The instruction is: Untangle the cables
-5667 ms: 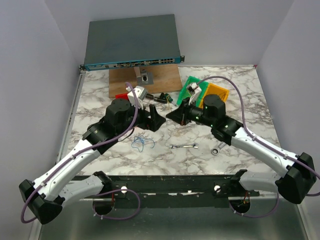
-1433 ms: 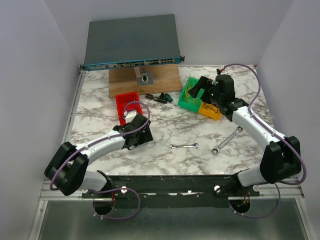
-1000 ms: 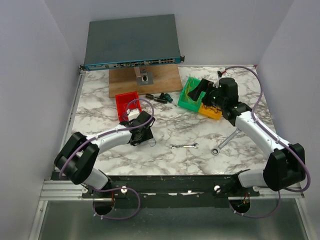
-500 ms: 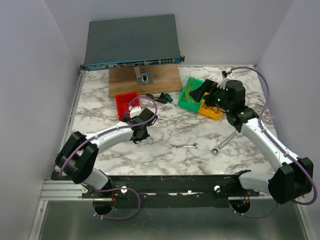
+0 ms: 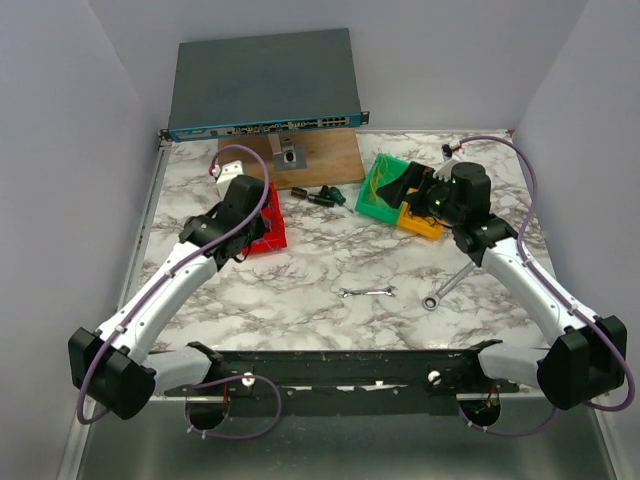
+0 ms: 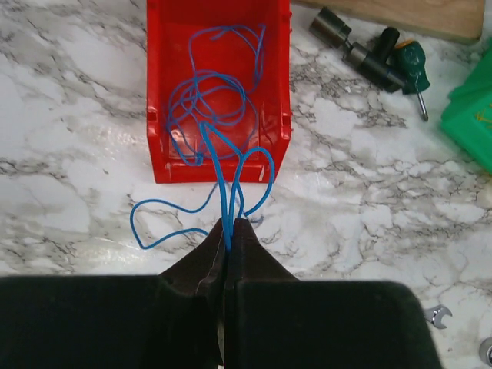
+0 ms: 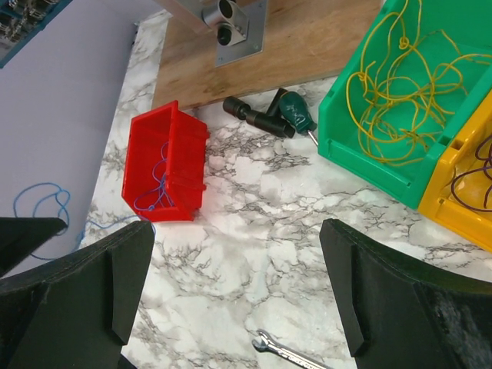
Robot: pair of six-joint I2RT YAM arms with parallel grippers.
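Overhead, we saw a white marble-patterned table (image 5: 330, 270) boxed in by plain pale lilac walls (image 5: 60, 150), a grey network switch (image 5: 262, 85) at its far edge, its port markings too small for us to read. We found the left gripper (image 6: 228, 231) pinched tight on a blue cable (image 6: 223, 192) whose loops lay partly in the red bin (image 6: 165, 46) and partly trailed out past its front. The right gripper (image 7: 238, 261) hung with jaws wide apart near the green bin (image 7: 369, 173) holding yellow cables (image 7: 400, 92)
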